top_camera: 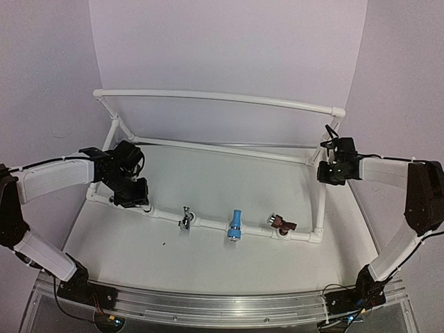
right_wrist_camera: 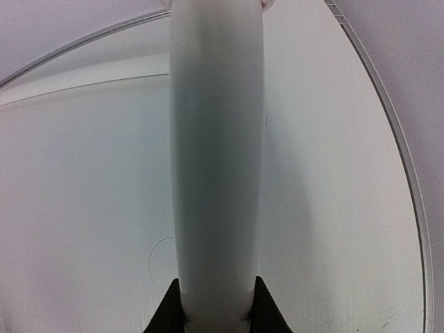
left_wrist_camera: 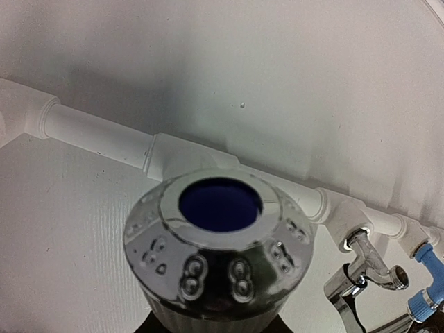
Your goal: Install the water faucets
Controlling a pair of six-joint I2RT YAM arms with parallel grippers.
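Note:
My left gripper (top_camera: 133,196) is shut on a chrome faucet with a round knurled head and a dark blue disc on top (left_wrist_camera: 218,243). It holds the faucet just in front of a white tee socket (left_wrist_camera: 182,155) at the left of the front pipe. The faucet hides my fingers apart from dark bits at the bottom edge of the left wrist view. Three faucets stand in the front pipe: chrome (top_camera: 186,218) (left_wrist_camera: 362,269), light blue (top_camera: 235,225) (left_wrist_camera: 424,295) and reddish-brown (top_camera: 281,223). My right gripper (top_camera: 327,171) (right_wrist_camera: 216,318) is shut on the frame's right side pipe (right_wrist_camera: 216,152).
The white PVC pipe frame (top_camera: 222,98) spans the table, with a raised back rail and a low front pipe (top_camera: 208,223). White walls stand close behind and at both sides. The table's metal front rail (top_camera: 222,305) runs between the arm bases.

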